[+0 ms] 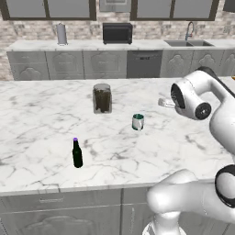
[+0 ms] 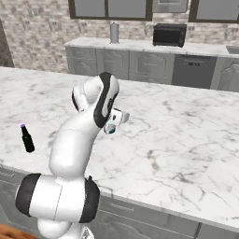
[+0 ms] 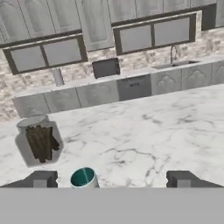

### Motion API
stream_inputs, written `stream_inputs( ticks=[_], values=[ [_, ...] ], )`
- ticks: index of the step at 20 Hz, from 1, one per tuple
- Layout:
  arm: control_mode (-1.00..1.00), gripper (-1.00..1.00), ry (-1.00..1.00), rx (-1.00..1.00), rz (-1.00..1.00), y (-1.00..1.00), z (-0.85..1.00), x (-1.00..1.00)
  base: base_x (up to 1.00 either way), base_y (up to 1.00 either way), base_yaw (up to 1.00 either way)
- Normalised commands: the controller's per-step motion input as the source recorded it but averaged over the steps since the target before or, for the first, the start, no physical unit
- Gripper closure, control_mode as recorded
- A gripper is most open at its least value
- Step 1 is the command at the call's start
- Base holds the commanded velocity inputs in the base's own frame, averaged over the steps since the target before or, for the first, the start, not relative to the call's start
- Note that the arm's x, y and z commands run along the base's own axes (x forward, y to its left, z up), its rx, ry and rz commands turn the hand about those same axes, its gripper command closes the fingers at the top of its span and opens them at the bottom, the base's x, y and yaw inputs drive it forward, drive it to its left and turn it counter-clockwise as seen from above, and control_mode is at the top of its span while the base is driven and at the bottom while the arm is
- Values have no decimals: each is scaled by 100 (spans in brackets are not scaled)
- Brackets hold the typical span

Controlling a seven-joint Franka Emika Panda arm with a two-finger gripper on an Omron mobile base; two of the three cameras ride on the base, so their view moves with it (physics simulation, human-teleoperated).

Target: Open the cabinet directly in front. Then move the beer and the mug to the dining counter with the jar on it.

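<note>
Mug (image 1: 137, 122): sitting on the counter (image 1: 41, 114), near the jar (image 1: 102, 98); beer (image 1: 77, 153) standing nearer. Gripper (image 3: 112, 179): hanging apart, empty, to the right of the mug. Risk: a finger clipping the rim, tipping it.

I'm looking at a kitchen: a marble dining counter (image 1: 41, 114) near, and far off a sink (image 1: 188, 43), probably a microwave (image 1: 117, 33), and a brick backsplash (image 1: 32, 30).
</note>
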Motion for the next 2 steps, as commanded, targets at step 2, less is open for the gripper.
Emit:
stream_inputs(
  ticks=[2],
  values=[
    [-100,-100,-41,3,0,-73,0,-100,0,0,0]
  ],
)
